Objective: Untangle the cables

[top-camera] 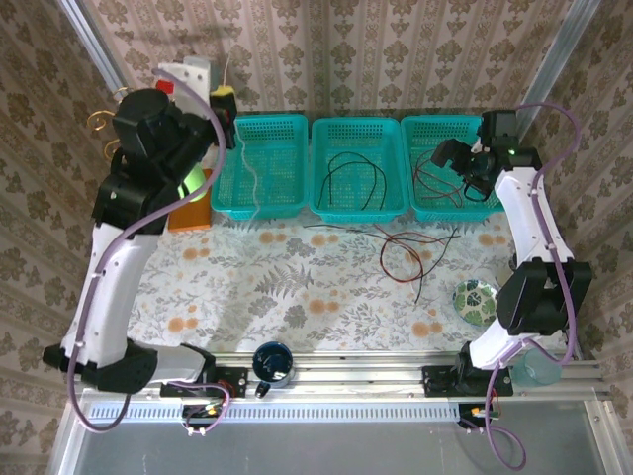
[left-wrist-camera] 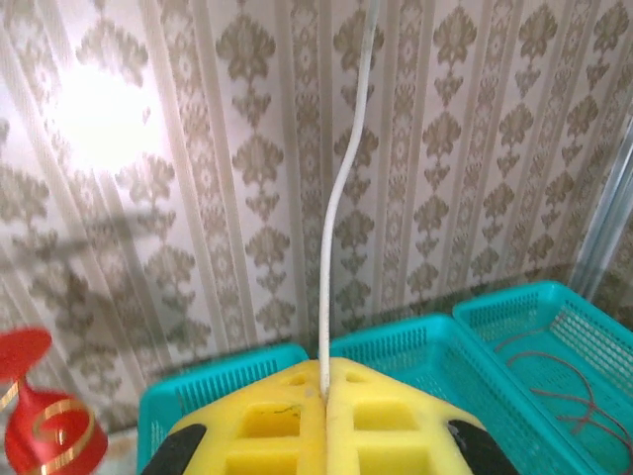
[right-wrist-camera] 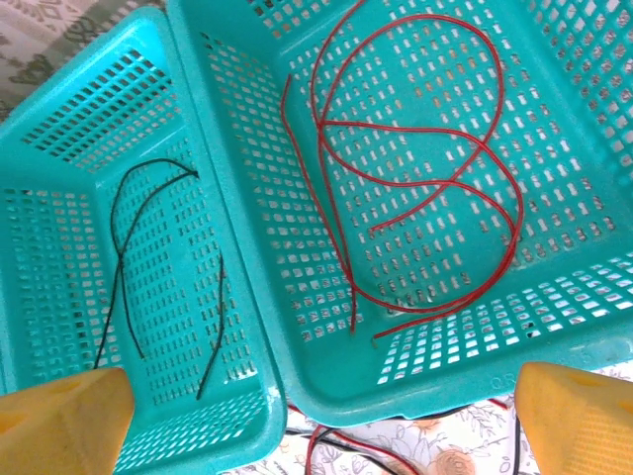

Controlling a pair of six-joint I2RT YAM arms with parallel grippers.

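Note:
My left gripper (top-camera: 226,99) is raised high by the back wall and shut on a pale white cable (top-camera: 253,168), which hangs down into the left teal basket (top-camera: 285,203). In the left wrist view the yellow fingers (left-wrist-camera: 267,421) pinch this white cable (left-wrist-camera: 331,247). My right gripper (top-camera: 463,158) hovers open over the right basket (top-camera: 423,208), its fingers (right-wrist-camera: 59,421) wide apart and holding nothing. Red cables (right-wrist-camera: 435,178) lie coiled in that basket. A black cable (right-wrist-camera: 124,257) lies in the middle basket (top-camera: 358,210). A red and black tangle (top-camera: 407,249) lies on the table.
A green-white bowl (top-camera: 476,300) sits at the right table edge beside the right arm. A dark blue cup (top-camera: 272,361) stands at the front rail. A red goblet (left-wrist-camera: 40,426) and an orange-and-green object (top-camera: 193,193) stand at the back left.

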